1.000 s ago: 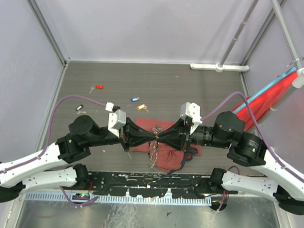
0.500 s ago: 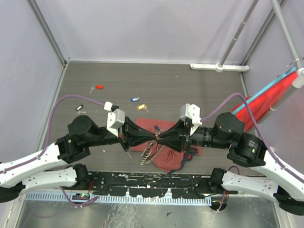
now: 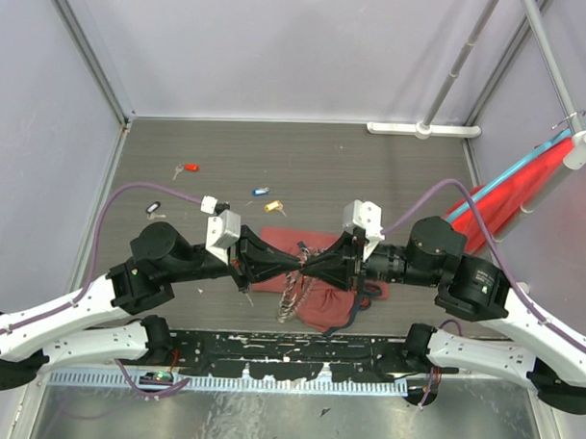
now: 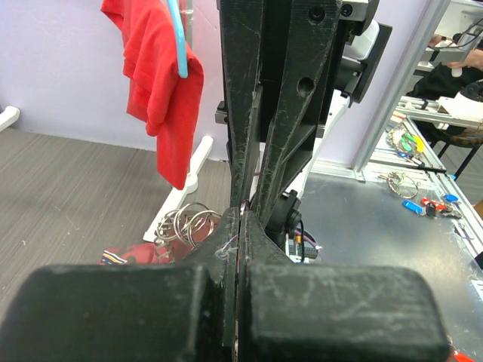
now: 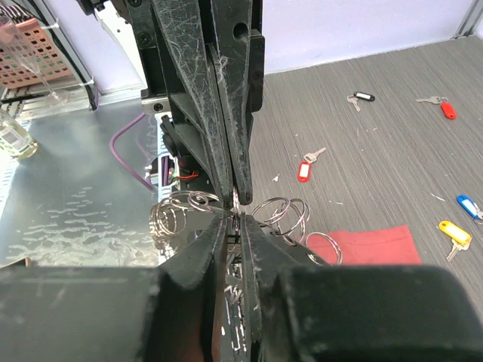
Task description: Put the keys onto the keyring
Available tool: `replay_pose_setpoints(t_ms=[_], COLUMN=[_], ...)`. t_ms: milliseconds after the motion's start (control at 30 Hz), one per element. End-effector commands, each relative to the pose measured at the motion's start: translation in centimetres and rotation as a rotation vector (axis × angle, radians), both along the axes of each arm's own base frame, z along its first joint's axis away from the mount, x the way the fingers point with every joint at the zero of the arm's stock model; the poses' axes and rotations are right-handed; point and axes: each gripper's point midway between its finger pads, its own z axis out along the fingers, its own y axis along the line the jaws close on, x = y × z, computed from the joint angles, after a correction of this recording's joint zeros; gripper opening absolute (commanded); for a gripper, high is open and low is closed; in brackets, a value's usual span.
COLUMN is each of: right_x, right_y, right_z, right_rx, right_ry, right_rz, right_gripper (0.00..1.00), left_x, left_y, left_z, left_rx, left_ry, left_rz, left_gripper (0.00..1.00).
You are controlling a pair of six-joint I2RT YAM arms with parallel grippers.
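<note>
My two arms meet tip to tip at mid-table, left fingers (image 3: 272,260) against right fingers (image 3: 332,262), barring the way from near to far. Beneath them the keyring (image 3: 288,294) and dark-red bag (image 3: 324,304) crowd the gap. The far table (image 3: 372,174) lies open. Loose keys (image 3: 260,191) dot its left, and a red cloth (image 3: 511,193) hangs at right.

You're looking at a grey wood-grain tabletop (image 3: 391,170) boxed in by pale lilac walls (image 3: 280,46) on metal posts (image 3: 87,53). A white pole foot (image 3: 421,129) rests at its far right corner, and red cloth (image 3: 515,196) hangs past the right edge.
</note>
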Motion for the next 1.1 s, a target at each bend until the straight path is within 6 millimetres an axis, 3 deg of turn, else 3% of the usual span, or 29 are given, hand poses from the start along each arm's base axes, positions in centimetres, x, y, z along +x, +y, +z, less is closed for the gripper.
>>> replay_pose_setpoints(t_ms=[0,233,333,600,833,1067], right_x=[0.0,0.0,0.2,0.9,1.5,2.9], right_y=[0.4,0.5,0.1,-1.9,-3.3,-3.6], right_z=[1.2,1.4,1.6,1.1,-1.5,-6.2], right_rx=[0.044,0.047,0.027,-0.139,-0.37,-0.63], right_ry=[-0.012,-0.008,-0.01,0.026,0.119,0.205], right_rz=[0.01,0.009,-0.009,-0.091,-0.154,-0.228], right_gripper=[0.17,0.02,0.01,0.01,0.01,0.01], left_x=[-0.5,-0.5,-0.4,-0.3,0.5,1.2], left_y=[0.9,0.9,1.0,1.3,1.8,2.4], left_z=[4.1,4.0,3.9,2.6,0.8,-1.8], left_rx=[-0.122,-0.119,-0.113,-0.042,0.036,0.123], left_ry=[-0.052,-0.052,-0.052,-0.066,-0.058,-0.029], left_rz=[-0.003,-0.003,0.002,0.015,0.066,0.114], left_gripper=[0.0,0.0,0.01,0.28,0.34,0.34])
